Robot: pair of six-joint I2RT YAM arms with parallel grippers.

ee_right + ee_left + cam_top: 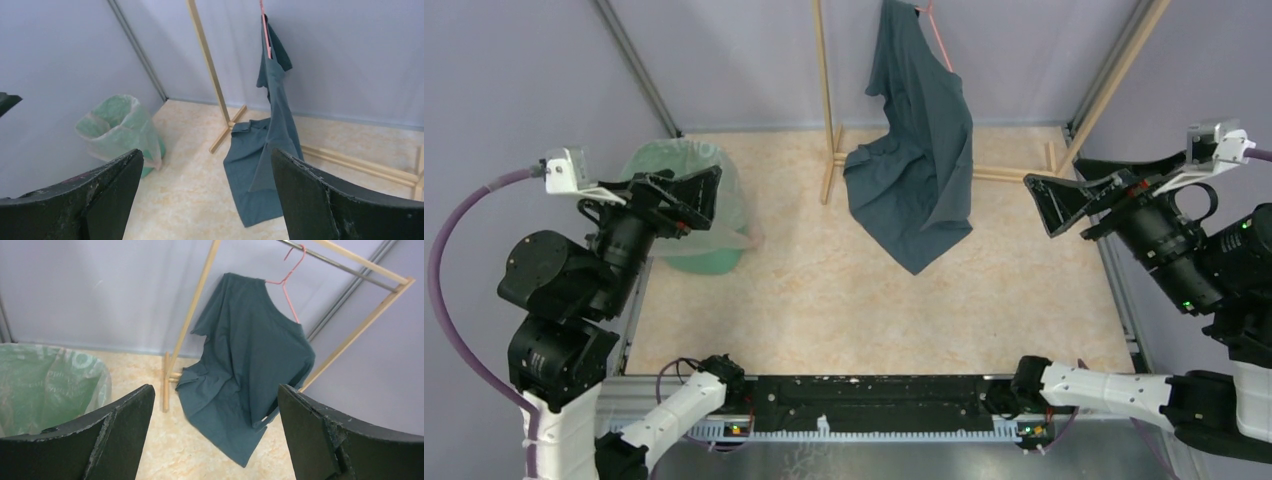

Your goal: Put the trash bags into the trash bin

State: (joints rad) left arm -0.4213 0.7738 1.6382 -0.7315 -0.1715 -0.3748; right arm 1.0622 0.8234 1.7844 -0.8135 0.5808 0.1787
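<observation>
Standing at the upper left of the tabletop (pixel 844 300) in the top view, the mint-green trash bin (pixel 706 262) is upright. The pale translucent trash bag (pixel 729 215) sits in it: film lines the inside, folds over the rim and hangs down the outer wall; one loose corner points right.

Left arm (pixel 574 270): jaws spread wide, nothing between them. From above they overlap the bin's near-left side; contact cannot be judged. In the left wrist view the bag's mouth lies at lower left, beside the left finger.

Right arm (pixel 1184 250): jaws also spread wide and empty, at the right edge of the frame, well apart from the bin.

Dark teal T-shirt (pixel 919 170) hangs from a pink hanger (pixel 287 285) on a wooden rack (pixel 824 100), its hem resting on the tabletop at upper centre.
</observation>
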